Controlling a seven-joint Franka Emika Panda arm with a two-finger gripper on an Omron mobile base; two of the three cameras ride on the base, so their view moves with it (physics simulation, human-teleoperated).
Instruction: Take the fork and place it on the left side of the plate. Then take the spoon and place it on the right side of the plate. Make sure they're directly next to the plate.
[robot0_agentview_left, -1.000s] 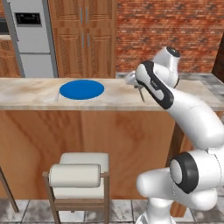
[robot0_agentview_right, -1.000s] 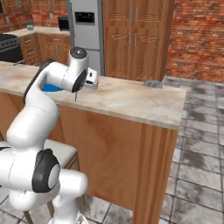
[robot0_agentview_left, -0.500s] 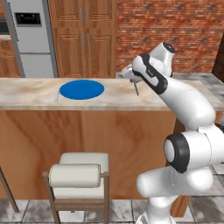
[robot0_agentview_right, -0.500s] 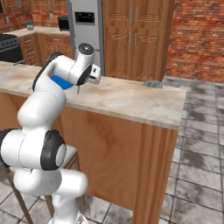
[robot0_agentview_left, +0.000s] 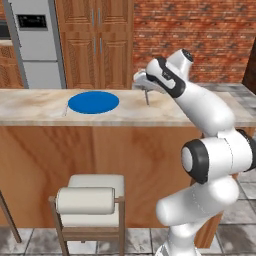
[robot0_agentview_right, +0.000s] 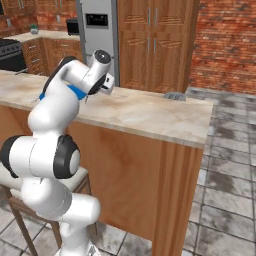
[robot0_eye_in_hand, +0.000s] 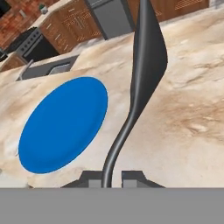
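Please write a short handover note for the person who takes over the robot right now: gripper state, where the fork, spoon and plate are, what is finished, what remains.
Gripper: shut on the spoon, held by its handle with the bowl pointing away, above the counter to the right of the plate.
Plate: flat on the counter.
Fork: lies on the counter close by the plate's left edge; that step looks done.
Left to do: lower the spoon onto the counter directly next to the plate's right side, then open the gripper and withdraw.
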